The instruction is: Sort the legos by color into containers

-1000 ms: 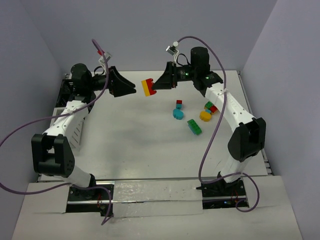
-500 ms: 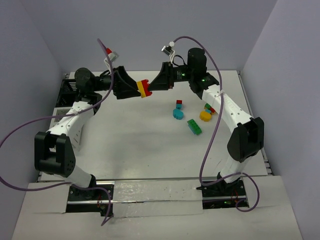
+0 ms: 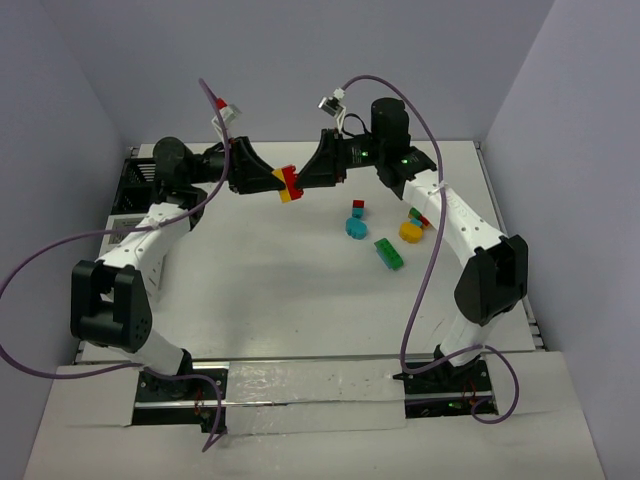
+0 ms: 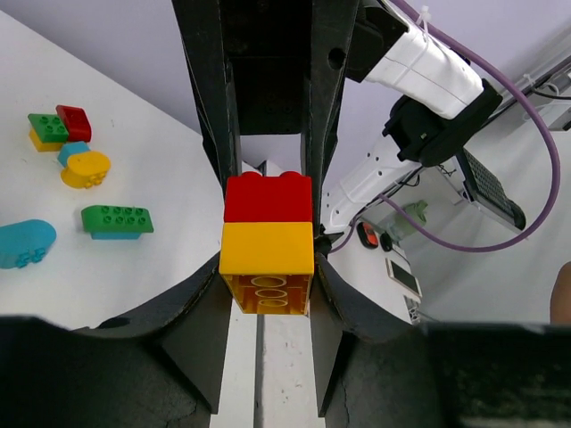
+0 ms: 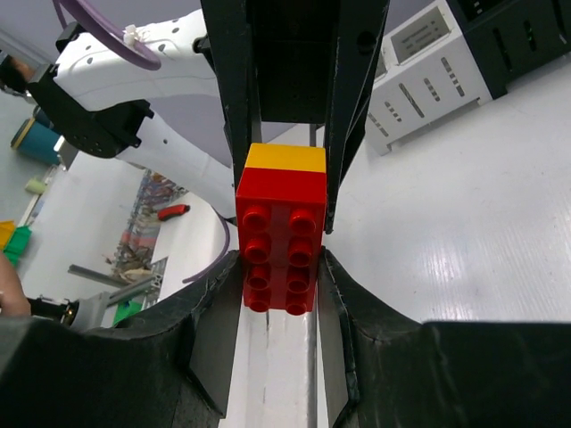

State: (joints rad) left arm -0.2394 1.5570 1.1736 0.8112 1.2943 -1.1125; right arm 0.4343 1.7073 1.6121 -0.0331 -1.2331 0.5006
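A red lego (image 5: 280,241) stacked on a yellow lego (image 4: 267,259) hangs in mid-air above the table's far middle (image 3: 290,183). My left gripper (image 4: 267,276) is shut on the yellow half from the left. My right gripper (image 5: 280,276) is shut on the red half from the right, facing the left one. More legos lie on the table at right: a cyan rounded piece (image 3: 355,228), a green brick on a cyan one (image 3: 389,253), a yellow rounded piece (image 3: 410,231) and a green-and-red cluster (image 3: 420,213). The black container (image 3: 135,178) and white container (image 3: 152,265) stand at the left edge, partly behind the left arm.
A small cyan and red piece (image 3: 358,208) lies just behind the cyan rounded piece. Purple cables (image 3: 50,262) loop off both arms. The table's right edge (image 3: 515,220) runs close behind the right arm.
The left gripper swung right to the held stack and shut on its yellow half. The right gripper carried the stack slightly left and lower.
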